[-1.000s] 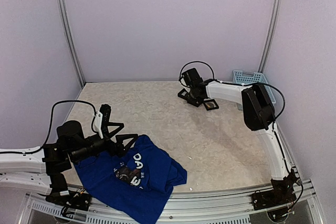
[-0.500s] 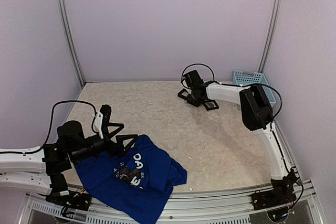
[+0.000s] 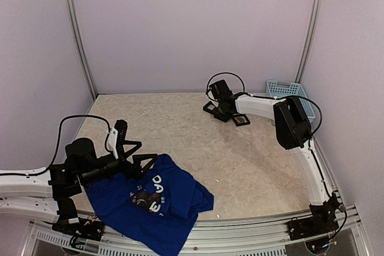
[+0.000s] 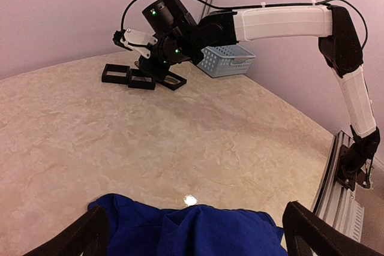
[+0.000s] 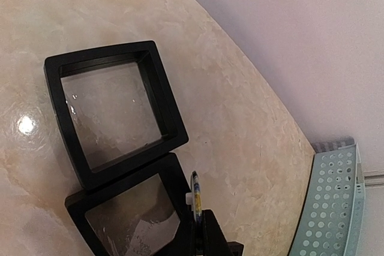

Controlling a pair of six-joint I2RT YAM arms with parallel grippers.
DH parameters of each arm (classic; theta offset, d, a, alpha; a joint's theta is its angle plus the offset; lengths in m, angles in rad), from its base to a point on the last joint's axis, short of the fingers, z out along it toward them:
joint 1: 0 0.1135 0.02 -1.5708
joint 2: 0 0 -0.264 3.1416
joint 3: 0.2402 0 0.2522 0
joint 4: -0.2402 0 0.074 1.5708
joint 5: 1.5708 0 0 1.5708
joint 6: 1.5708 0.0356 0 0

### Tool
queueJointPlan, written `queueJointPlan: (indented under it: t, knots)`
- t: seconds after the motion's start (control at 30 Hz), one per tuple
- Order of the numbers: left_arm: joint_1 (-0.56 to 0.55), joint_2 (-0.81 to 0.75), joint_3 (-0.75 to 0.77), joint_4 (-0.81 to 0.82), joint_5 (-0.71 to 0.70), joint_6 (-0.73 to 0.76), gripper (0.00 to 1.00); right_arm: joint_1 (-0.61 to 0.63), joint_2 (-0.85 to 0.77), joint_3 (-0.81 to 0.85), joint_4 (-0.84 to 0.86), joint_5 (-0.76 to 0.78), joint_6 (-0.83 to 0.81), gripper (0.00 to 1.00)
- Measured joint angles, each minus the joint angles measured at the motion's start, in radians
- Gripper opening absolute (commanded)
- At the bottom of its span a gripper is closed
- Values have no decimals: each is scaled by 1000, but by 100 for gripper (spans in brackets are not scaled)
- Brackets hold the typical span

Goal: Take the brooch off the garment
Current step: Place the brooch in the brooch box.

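The garment, a royal-blue T-shirt with white lettering, lies crumpled at the table's near left; its folds fill the bottom of the left wrist view. My left gripper hangs open well above the shirt, fingers wide apart and holding nothing. At the far right my right gripper is shut on the brooch, a thin blue-and-yellow disc seen edge-on that sticks up from the closed fingertips. The brooch is held over the corner of a black square frame, far from the shirt.
Black square frames sit under the right gripper; another frame lies beside them. A light blue perforated basket stands at the back right corner. Metal rails run along the table's near edge.
The right arm's elbow has shifted slightly left, with the gripper staying over the frames. The left arm and the shirt have not moved.
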Motion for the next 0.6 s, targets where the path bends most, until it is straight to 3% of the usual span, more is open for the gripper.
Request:
queueJointPlan:
  t: [0.6]
  knots:
    - [0,6,1,-1,5,0,99,0,-32,-58,29,-13,8,0]
